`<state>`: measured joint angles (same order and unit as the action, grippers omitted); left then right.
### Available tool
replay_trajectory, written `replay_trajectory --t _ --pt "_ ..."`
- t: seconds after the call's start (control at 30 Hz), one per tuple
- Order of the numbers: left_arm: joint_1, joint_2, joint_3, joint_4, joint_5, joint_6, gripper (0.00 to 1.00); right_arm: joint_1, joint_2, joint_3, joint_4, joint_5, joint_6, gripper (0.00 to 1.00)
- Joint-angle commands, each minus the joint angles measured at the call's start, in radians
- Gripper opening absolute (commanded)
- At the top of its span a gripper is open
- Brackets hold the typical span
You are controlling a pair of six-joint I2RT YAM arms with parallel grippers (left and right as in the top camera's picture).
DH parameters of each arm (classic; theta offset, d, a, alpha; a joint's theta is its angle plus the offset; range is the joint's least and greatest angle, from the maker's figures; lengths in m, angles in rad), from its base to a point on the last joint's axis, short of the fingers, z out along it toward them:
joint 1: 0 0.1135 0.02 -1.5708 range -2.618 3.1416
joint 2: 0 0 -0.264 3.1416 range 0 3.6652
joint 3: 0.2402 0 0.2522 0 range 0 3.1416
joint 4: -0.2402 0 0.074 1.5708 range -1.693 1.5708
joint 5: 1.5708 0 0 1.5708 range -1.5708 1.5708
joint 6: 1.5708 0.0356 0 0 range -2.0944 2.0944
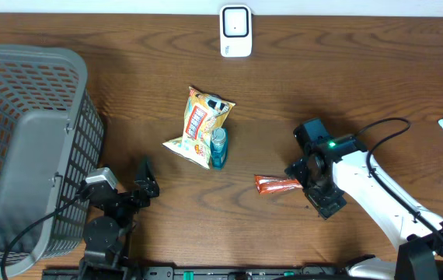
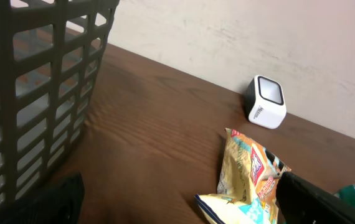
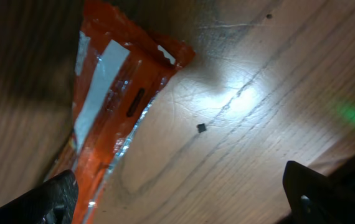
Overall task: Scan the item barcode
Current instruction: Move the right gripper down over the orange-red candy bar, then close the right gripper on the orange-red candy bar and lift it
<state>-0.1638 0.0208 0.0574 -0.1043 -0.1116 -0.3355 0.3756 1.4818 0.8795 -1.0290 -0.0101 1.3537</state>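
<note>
Two claws are mine, and both stand spread wide with nothing in them. The step in hand, as I judge it, is the pick-up: no item has been lifted to the reader yet.

My right claw (image 3: 180, 186) hangs low over the brown wooden table (image 3: 258, 112). The flat orange-red foil sachet (image 3: 118, 106), which I take for the item, lies on the wood. Its near end is beside one of my right fingers (image 3: 56, 196) and its body runs to the left, away from the claw. The gap between the fingers is mostly over bare wood, so the next move calls for a sideways shift to centre on the sachet. After that comes a pinch on its thin edge and a lift.

The white box-shaped scanner (image 1: 235, 31) stands well ahead of that claw and off to its left, at the table's far edge. Whichever face carries the barcode must be turned to its window.

My left claw (image 1: 148, 179) idles with the grey plastic lattice basket (image 1: 27, 140) just to its left. A yellow crinkled snack bag (image 1: 200, 127) and a blue plastic bottle (image 1: 218, 148), touching each other, lie ahead to its right.

Nothing written reads clearly. The sachet shows a white strip and a small dark mark, the bag has a red panel of lettering too small to make out, and I see no barcode
</note>
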Motion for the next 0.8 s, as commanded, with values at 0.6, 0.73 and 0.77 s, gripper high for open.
replay_trajectory --t 0.6,0.73,0.77 --pt "0.005 -0.003 -0.023 -0.021 -0.013 0.013 0.97 -0.015 -0.002 -0.233 0.327 0.229 0.178 0.47" --pt "0.005 -0.003 -0.023 -0.021 -0.013 0.013 0.98 -0.015 -0.002 -0.287 0.398 0.22 0.094 0.29" --pt "0.005 -0.003 -0.023 -0.021 -0.013 0.013 0.98 -0.015 -0.002 -0.297 0.399 0.218 0.083 0.18"
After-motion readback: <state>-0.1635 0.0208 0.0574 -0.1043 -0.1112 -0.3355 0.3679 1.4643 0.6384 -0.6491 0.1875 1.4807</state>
